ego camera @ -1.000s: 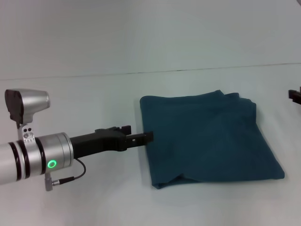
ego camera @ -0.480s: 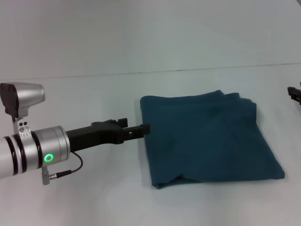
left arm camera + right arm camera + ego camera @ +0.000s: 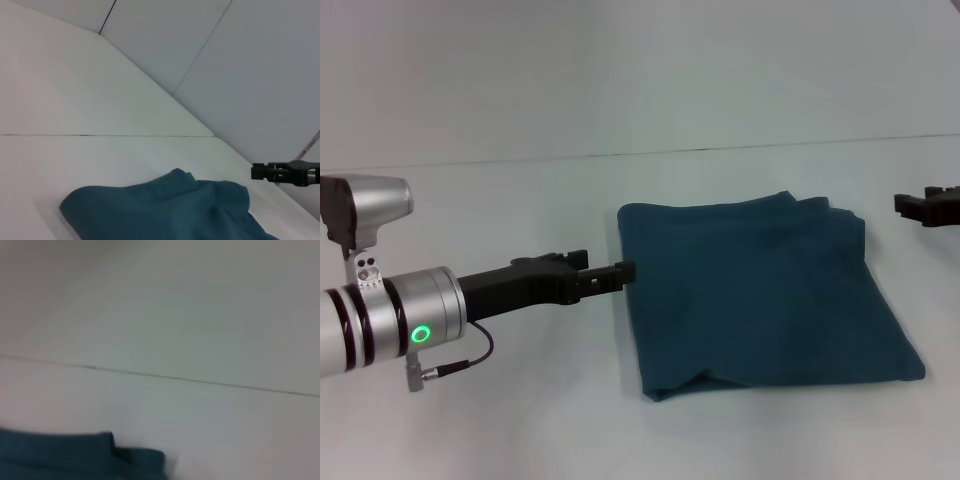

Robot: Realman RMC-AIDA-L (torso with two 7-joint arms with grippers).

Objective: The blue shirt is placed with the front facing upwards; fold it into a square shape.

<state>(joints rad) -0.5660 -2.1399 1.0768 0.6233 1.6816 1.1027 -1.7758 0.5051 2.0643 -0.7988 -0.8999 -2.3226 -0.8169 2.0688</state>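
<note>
Head view: the white table [image 3: 520,430] carries the blue shirt [image 3: 760,295], folded into a rough square right of centre. The left gripper [image 3: 620,272] sits at its left edge, the right gripper [image 3: 920,208] far right; neither's jaw state can be told.

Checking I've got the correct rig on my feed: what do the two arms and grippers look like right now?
The left arm is a silver metal cylinder with black bands, a glowing green ring light, a thin black cable looping under it, and a silver camera housing on top. Its left gripper is black and angular. Of the right gripper, only a black angular tip shows at the table's right edge.
</note>
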